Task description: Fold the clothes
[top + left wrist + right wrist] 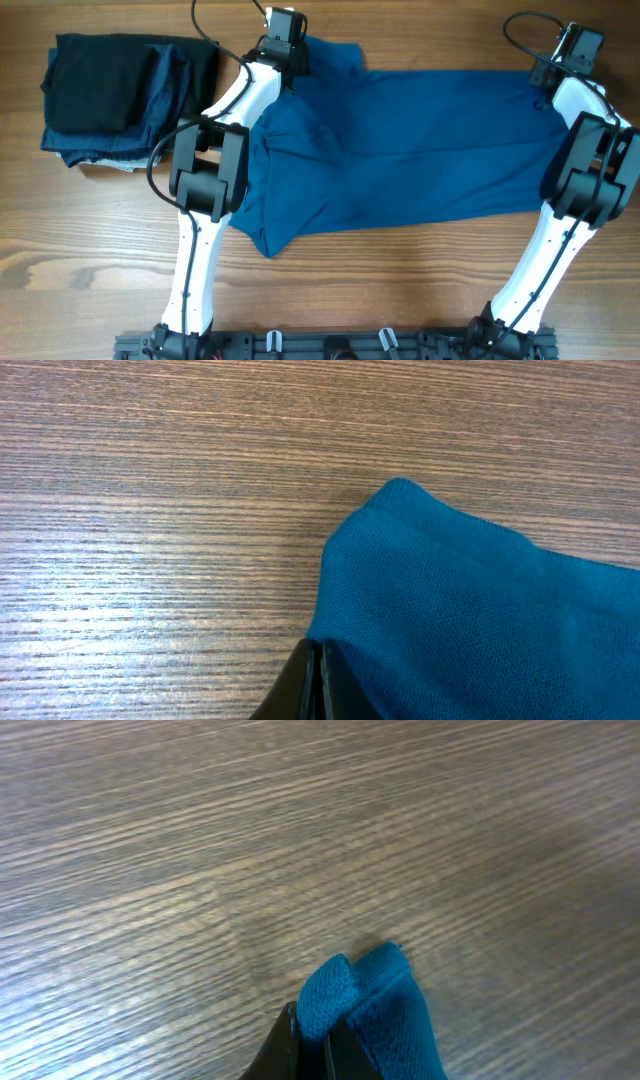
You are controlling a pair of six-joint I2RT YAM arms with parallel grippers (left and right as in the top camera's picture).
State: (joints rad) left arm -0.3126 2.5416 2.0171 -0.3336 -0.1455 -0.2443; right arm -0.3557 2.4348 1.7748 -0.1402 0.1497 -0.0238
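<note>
Found the blue polo shirt (420,150) spread flat across the wooden bench (350,290), running lengthwise from left to right, one sleeve angled toward the near edge. Saw the left end effector (320,680) shut just over the edge of the shirt at its left end. Saw the right end effector (322,1045) clamped on a small bunched corner at the far right. Noted a stack of dark folded garments (110,95) lying farther left on the bench.
</note>
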